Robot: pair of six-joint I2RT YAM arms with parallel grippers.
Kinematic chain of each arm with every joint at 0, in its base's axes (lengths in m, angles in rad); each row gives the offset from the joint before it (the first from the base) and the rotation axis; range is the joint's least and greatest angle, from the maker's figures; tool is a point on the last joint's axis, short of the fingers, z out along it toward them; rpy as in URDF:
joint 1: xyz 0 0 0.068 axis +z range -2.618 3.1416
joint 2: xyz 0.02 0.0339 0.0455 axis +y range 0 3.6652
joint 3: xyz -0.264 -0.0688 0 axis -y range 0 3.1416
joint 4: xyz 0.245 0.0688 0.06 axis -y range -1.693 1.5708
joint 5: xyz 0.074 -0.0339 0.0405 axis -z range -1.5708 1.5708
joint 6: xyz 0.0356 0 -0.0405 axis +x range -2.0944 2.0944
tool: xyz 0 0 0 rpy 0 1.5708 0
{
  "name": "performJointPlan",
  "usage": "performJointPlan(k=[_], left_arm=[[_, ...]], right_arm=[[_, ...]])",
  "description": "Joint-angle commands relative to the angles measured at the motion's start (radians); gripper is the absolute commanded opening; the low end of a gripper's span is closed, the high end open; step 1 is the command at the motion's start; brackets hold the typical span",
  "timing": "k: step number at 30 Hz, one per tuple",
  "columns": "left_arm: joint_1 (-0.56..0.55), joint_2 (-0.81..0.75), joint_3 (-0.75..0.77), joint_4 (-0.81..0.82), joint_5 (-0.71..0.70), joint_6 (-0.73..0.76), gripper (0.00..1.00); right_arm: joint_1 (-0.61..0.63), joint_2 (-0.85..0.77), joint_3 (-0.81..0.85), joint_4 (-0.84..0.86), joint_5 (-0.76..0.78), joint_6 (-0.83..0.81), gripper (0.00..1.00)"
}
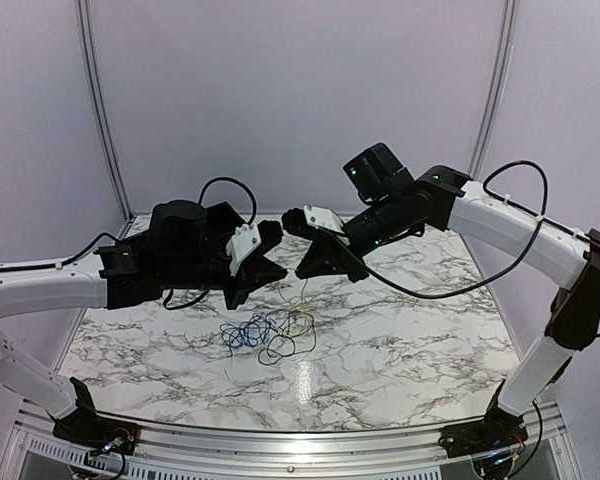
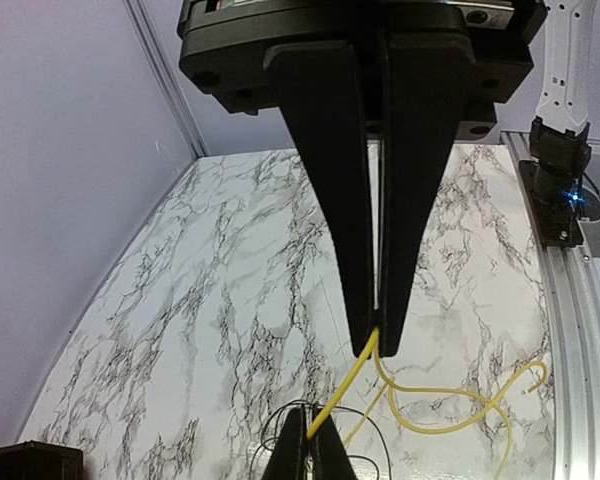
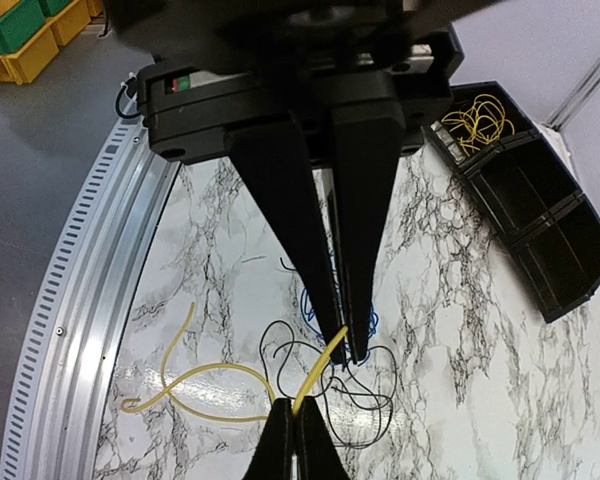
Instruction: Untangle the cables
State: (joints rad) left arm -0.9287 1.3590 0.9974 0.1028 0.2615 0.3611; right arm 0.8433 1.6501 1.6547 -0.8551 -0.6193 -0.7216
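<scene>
Both grippers are shut on one yellow cable (image 1: pixel 302 298), held above the marble table. My left gripper (image 2: pixel 377 345) pinches it at its fingertips, and so does my right gripper (image 3: pixel 345 350). A short taut length of the yellow cable (image 2: pixel 345 390) runs between the two, and the rest hangs in loops toward the table (image 3: pixel 180 385). In the top view the left gripper (image 1: pixel 283 274) and right gripper (image 1: pixel 301 273) nearly meet tip to tip. Below them lie a blue cable (image 1: pixel 245 333) and a black cable (image 1: pixel 285 346), tangled together. No white cable shows.
A black compartment bin (image 3: pixel 540 230) stands at the table's side, with yellow cables (image 3: pixel 477 118) in one compartment. A metal rail (image 3: pixel 80 300) borders the table. Green and yellow crates (image 3: pixel 20 30) stand on the floor beyond it.
</scene>
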Motion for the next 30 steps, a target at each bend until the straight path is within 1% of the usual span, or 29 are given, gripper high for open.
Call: performJointPlan(k=[1, 2, 3, 5, 7, 9, 12, 18, 21, 22, 24, 25, 30], left_arm=[[-0.003, -0.009, 0.02, -0.038, -0.182, -0.01, 0.0], [-0.002, -0.02, 0.012, -0.043, -0.23, -0.011, 0.0], [0.0, -0.032, 0.006, -0.047, -0.302, -0.019, 0.0], [0.009, -0.05, 0.001, -0.078, -0.388, -0.04, 0.0], [0.022, -0.067, -0.001, -0.127, -0.474, -0.07, 0.0], [0.037, -0.089, -0.008, -0.172, -0.536, -0.101, 0.0], [0.064, -0.129, -0.027, -0.226, -0.615, -0.154, 0.0], [0.158, -0.193, -0.023, -0.354, -0.743, -0.27, 0.0], [0.212, -0.218, -0.024, -0.389, -0.818, -0.29, 0.0], [0.228, -0.222, -0.023, -0.396, -0.855, -0.29, 0.0], [0.263, -0.224, -0.011, -0.408, -0.937, -0.286, 0.0], [0.283, -0.224, -0.004, -0.412, -0.973, -0.279, 0.0], [0.373, -0.18, 0.032, -0.412, -1.115, -0.158, 0.0]], right_arm=[[-0.004, -0.034, 0.039, -0.029, -0.036, 0.039, 0.03], [-0.009, -0.041, 0.037, -0.03, -0.044, 0.043, 0.13], [-0.023, -0.049, 0.032, -0.029, -0.051, 0.049, 0.17], [-0.066, -0.067, 0.013, -0.023, -0.088, 0.058, 0.2], [-0.136, -0.093, -0.024, 0.003, -0.147, 0.081, 0.22], [-0.214, -0.128, -0.087, 0.056, -0.202, 0.114, 0.26], [-0.314, -0.203, -0.234, 0.199, -0.239, 0.166, 0.28], [-0.461, -0.342, -0.546, 0.486, -0.242, 0.288, 0.32], [-0.541, -0.414, -0.734, 0.673, -0.258, 0.366, 0.33], [-0.563, -0.435, -0.784, 0.716, -0.264, 0.363, 0.35], [-0.586, -0.457, -0.842, 0.745, -0.18, 0.306, 0.37], [-0.599, -0.453, -0.851, 0.741, -0.167, 0.284, 0.37], [-0.629, -0.382, -0.79, 0.653, -0.188, 0.245, 0.37]])
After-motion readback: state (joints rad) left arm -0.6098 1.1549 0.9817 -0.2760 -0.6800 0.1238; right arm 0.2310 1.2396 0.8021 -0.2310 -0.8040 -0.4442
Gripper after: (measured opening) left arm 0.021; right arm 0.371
